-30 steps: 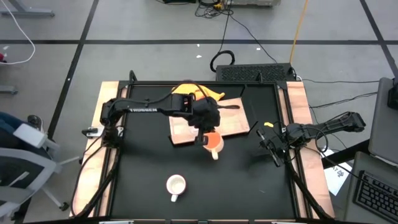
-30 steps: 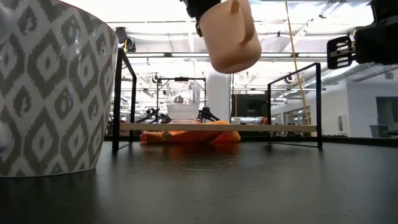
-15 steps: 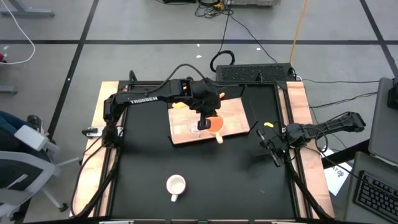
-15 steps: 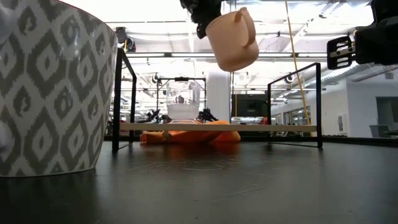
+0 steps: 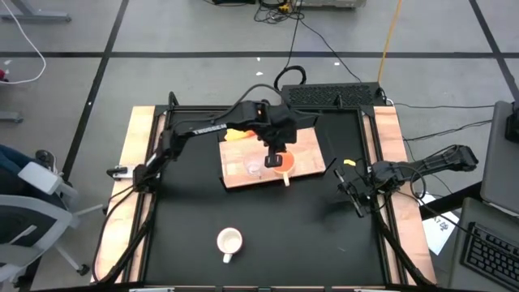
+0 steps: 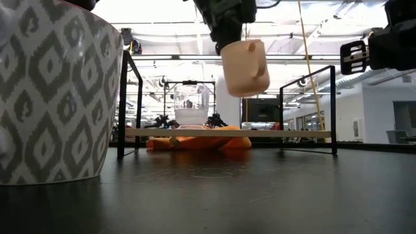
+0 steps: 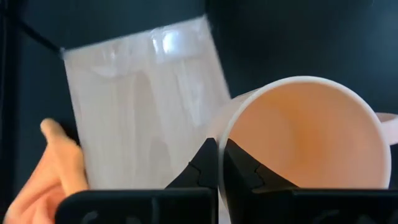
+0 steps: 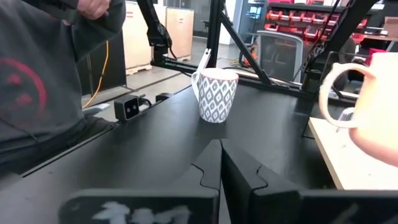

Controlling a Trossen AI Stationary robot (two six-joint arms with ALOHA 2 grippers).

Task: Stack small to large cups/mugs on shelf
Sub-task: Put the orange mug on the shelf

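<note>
My left gripper (image 5: 276,152) is shut on the yellow-orange mug (image 5: 281,163), which it holds above the light wooden shelf (image 5: 304,150). In the low view the mug (image 6: 245,67) hangs clear above the shelf (image 6: 286,132). The tiny clear glass cup (image 5: 254,168) stands on the shelf to the mug's left and also shows in the low view (image 6: 192,107). The white patterned mug (image 5: 229,242) stands on the table near the front edge. My right gripper (image 5: 358,191) waits shut and empty at the table's right side. My left gripper holds the mug by its rim (image 7: 219,140), on the side away from the handle (image 7: 388,121). One finger is inside the mug and one outside. The fingers come from above, pointing down. The mug hangs upright below them, clear of the shelf.
A yellow cloth (image 5: 241,130) lies behind the shelf's far left corner. The shelf stands on thin black legs (image 6: 121,107). The white mug looms close in the low view (image 6: 52,91). A person in a dark top (image 8: 37,81) shows beyond the table in the right wrist view.
My left gripper has carried the yellow-orange mug toward the table's far edge, from over the black table to over the shelf, and a little downward. The mug has tipped from tilted to upright. My right gripper has kept still.
</note>
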